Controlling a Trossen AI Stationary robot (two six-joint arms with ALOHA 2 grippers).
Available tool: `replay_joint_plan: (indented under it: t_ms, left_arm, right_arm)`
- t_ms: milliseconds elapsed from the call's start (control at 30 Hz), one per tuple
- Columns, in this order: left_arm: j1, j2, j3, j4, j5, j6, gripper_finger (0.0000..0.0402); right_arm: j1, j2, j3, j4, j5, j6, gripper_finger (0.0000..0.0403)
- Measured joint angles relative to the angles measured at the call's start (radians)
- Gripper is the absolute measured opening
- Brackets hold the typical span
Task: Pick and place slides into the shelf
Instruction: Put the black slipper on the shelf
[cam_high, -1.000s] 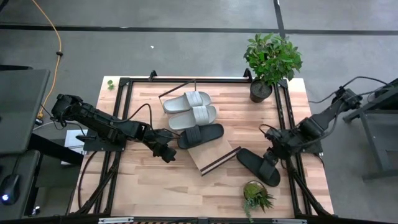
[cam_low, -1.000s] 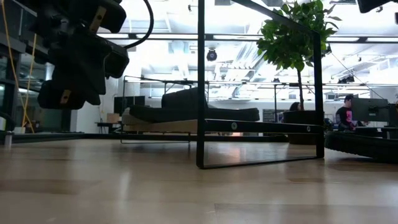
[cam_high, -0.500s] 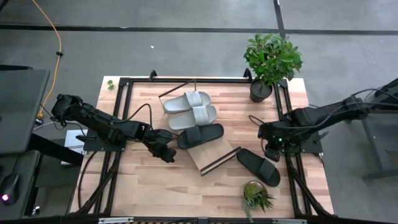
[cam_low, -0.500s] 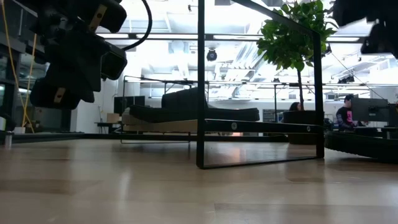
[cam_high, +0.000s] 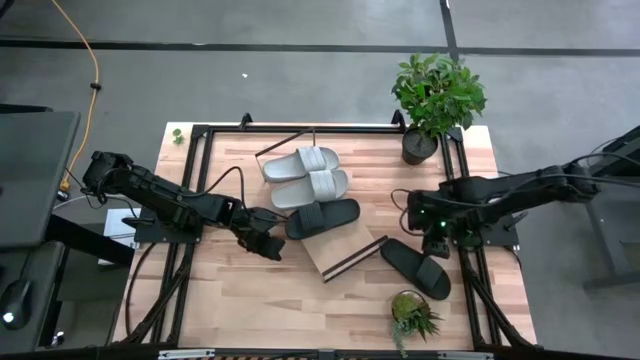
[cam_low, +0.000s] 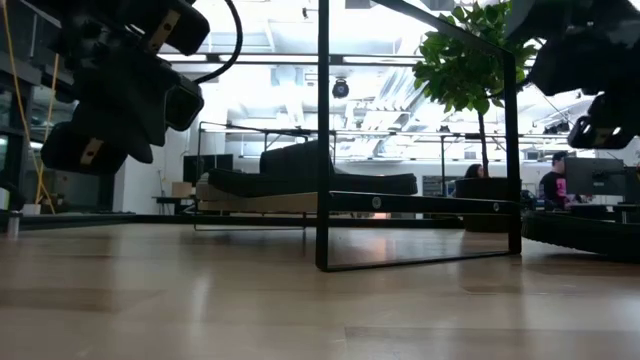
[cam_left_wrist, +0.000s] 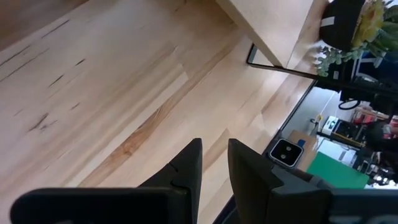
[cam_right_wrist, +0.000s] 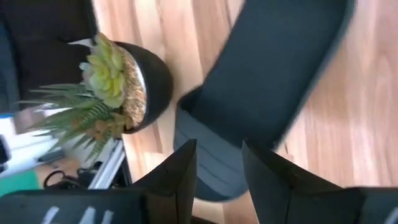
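1. Nearest the front edge of the table (cam_high: 240, 300) we see a small succulent pot (cam_high: 411, 313). It takes no part in the work, but it stands close beside the loose black slide (cam_high: 415, 267), which leaves little room on that side.
2. That black slide lies flat on the table, off the shelf (cam_high: 330, 235). Our right gripper (cam_high: 433, 237) hangs above and beside its strap, fingers (cam_right_wrist: 180, 171) parted by a narrow gap and holding nothing. We judge it is lining up to grasp.
3. Our left gripper (cam_high: 268, 245) hovers above bare wood just left of the shelf. Its fingers (cam_left_wrist: 186, 165) stand slightly apart with nothing between them. We take it to be waiting clear of the work.
4. The shelf lies slantwise across mid-table. The other black slide (cam_high: 322, 216) rests on the board, with two grey slides (cam_high: 305, 175) side by side beyond it. They sit packed close, we think, to save the near end for the last one.
5. Farthest off, a tall potted plant (cam_high: 436, 95) stands at the back corner.
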Motion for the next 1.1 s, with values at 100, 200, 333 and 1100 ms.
replay_joint_plan:
  t_ms: [100,200,333,1100]
  left_arm:
    - [0.000,0.000,0.000,0.021,0.004,-0.005,0.0067]
    - [0.000,0.000,0.000,0.036,0.012,-0.016,0.0067]
    - [-0.001,0.000,0.000,0.039,0.021,-0.019,0.0067]
    - [-0.099,0.000,0.000,0.037,-0.066,-0.030,0.0067]
  right_arm:
    - [-0.023,0.027,-0.019,0.020,-0.018,-0.065,0.0119]
    - [-0.037,0.071,-0.022,0.032,-0.039,-0.130,0.0119]
    - [-0.039,0.146,-0.022,0.077,-0.083,-0.200,0.0119]
    - [0.107,0.292,-0.022,0.061,-0.096,-0.187,0.0119]
